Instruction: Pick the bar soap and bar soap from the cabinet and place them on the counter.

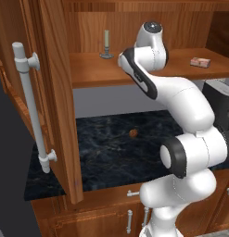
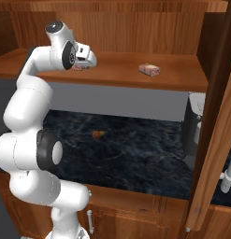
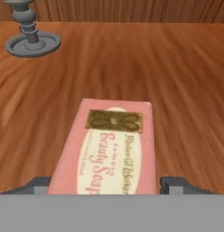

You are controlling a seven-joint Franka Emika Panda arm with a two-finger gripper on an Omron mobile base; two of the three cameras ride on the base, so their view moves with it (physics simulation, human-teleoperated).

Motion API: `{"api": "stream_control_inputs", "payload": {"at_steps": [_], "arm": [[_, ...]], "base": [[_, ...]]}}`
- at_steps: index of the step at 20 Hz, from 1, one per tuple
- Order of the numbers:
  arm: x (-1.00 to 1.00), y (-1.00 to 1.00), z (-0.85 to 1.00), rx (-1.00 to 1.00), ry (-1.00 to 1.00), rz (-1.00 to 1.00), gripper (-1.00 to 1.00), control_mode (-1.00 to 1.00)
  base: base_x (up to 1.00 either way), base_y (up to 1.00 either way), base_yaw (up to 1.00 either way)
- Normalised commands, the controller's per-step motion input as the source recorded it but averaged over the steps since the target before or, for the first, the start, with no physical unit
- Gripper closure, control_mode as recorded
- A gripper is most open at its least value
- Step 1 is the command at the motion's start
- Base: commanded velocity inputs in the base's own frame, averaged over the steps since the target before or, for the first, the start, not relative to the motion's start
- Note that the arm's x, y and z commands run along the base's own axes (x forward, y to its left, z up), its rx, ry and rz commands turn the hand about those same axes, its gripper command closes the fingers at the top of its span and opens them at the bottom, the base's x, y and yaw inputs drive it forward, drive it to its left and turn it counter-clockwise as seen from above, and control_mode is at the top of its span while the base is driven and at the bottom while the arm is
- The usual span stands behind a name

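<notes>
on the cabinet (image 1: pixel 55 106) shelf (image 3: pixel 186 68), a pink bar soap (image 3: pixel 109 147) lies flat between the two fingers (image 3: pixel 176 185), which sit spread on either side of it; can't tell if they touch its sides yet. second bar soap (image 2: pixel 149 69) rests further along the same shelf, well apart from the hand, and a grey candle holder (image 3: pixel 31 38) stands on the shelf beyond the near soap. below, the black tabletop (image 1: pixel 111 152) carries a small brown lump (image 1: pixel 133 133), blurry, near its middle.
</notes>
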Motion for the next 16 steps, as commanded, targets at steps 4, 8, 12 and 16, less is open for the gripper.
{"api": "stream_control_inputs", "payload": {"at_steps": [4,8,12,16], "arm": [[0.01,0.05,-0.15,0.00,0.05,-0.05,1.00,-1.00],[0.00,0.00,-0.08,0.00,0.02,-0.05,1.00,-1.00],[-0.19,-0.06,-0.04,0.00,0.00,-0.02,1.00,-1.00],[-0.54,-0.12,-0.05,0.00,-0.01,0.00,1.00,-1.00]], "base": [[0.00,0.00,0.00],[0.00,0.00,0.00],[0.00,0.00,0.00],[0.00,0.00,0.00]]}}
